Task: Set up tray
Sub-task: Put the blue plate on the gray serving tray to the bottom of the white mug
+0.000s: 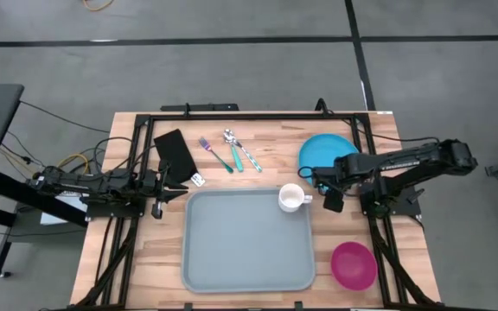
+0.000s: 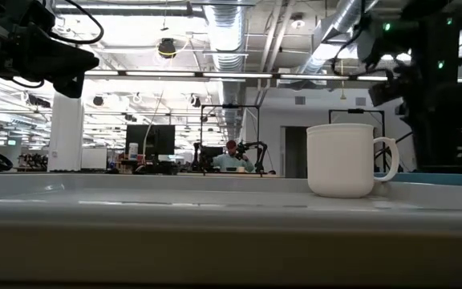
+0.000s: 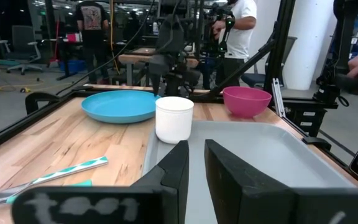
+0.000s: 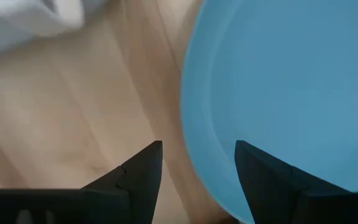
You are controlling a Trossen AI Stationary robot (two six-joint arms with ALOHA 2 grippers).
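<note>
The grey-blue tray (image 1: 249, 242) lies flat on the middle of the table. A white mug (image 1: 292, 198) stands upright in its far right corner, seen also in the low view (image 2: 341, 159) and the left wrist view (image 3: 174, 118). My right gripper (image 1: 321, 179) is open and points down over the near left rim of the round blue plate (image 1: 327, 151). In the right wrist view one finger is over bare wood and the other over the plate (image 4: 278, 93). My left gripper (image 1: 173, 190) waits level at the tray's far left corner, open by a narrow gap (image 3: 196, 163).
A black napkin (image 1: 175, 151) lies left of a purple-headed fork (image 1: 217, 154), a spoon (image 1: 232, 142) and a teal-handled utensil (image 1: 247, 155) on the far wood. A pink bowl (image 1: 354, 263) sits right of the tray's near corner. People stand in the room beyond the table.
</note>
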